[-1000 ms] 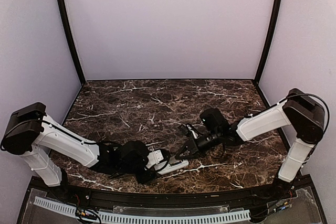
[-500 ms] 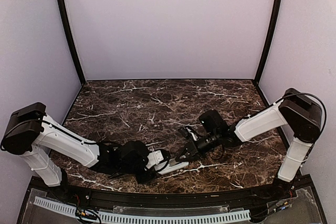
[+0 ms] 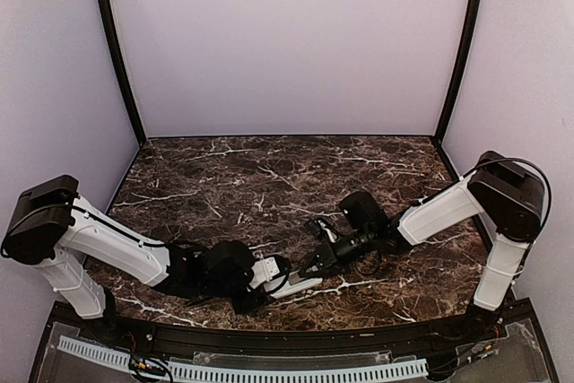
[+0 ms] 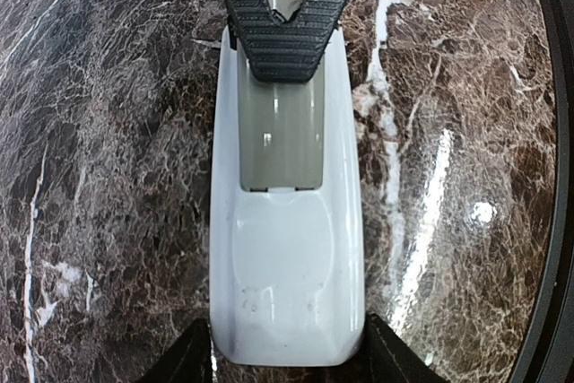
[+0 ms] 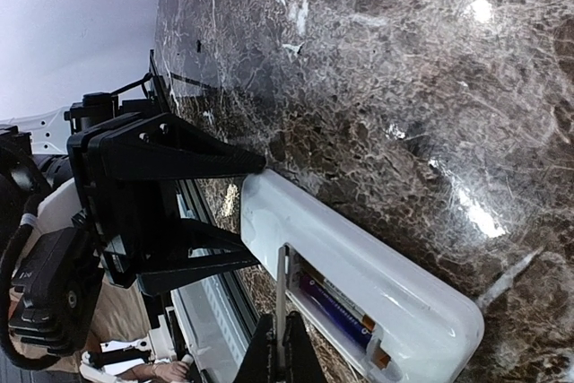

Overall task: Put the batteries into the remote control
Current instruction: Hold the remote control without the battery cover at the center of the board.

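Note:
The white remote control (image 4: 287, 275) lies back-up on the marble, and my left gripper (image 4: 287, 363) is shut on the sides of its near end. My right gripper (image 4: 285, 65) is shut on a thin grey cover piece (image 4: 280, 136), held tilted over the open battery bay. In the right wrist view this cover (image 5: 283, 298) stands on edge at the bay's inner end, above the right gripper (image 5: 283, 352). The batteries (image 5: 339, 313) lie in the bay, dark with orange ends. From above, the remote control (image 3: 303, 284) sits between the left gripper (image 3: 280, 277) and the right gripper (image 3: 314, 264).
The dark marble table (image 3: 269, 177) stretches back to lilac walls. A black rail (image 3: 296, 334) runs along the near edge just in front of the remote. The left arm (image 3: 117, 244) lies low along the front left. The right arm (image 3: 439, 208) reaches in from the right.
The left jaws have closed in a little on the remote. The right gripper with the cover has edged slightly lower towards the bay.

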`<state>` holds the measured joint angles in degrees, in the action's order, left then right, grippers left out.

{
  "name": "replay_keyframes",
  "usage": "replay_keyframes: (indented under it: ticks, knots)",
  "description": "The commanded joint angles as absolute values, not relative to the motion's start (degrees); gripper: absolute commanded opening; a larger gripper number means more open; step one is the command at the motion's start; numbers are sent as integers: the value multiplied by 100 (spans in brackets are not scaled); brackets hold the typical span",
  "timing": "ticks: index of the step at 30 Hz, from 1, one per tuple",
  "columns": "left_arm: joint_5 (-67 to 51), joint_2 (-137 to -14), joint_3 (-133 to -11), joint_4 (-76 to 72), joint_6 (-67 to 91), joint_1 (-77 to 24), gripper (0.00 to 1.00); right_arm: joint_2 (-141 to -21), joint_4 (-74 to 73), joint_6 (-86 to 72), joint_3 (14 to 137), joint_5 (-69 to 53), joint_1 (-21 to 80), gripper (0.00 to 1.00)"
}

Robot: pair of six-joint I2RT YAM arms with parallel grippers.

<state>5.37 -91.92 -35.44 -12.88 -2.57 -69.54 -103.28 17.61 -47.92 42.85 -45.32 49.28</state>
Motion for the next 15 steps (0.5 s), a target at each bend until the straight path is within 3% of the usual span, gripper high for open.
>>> replay_keyframes:
  ticks: [1,15]
  knots:
    - [545,-9263,-3612,-951,-306,-6961,55,-10460,1824,-4858,4193,-4471,4960,0]
    - [497,-9324,-3722,-907,-342,-6961,56,-10584,1894,-5032,4179,-4466,5101,0]
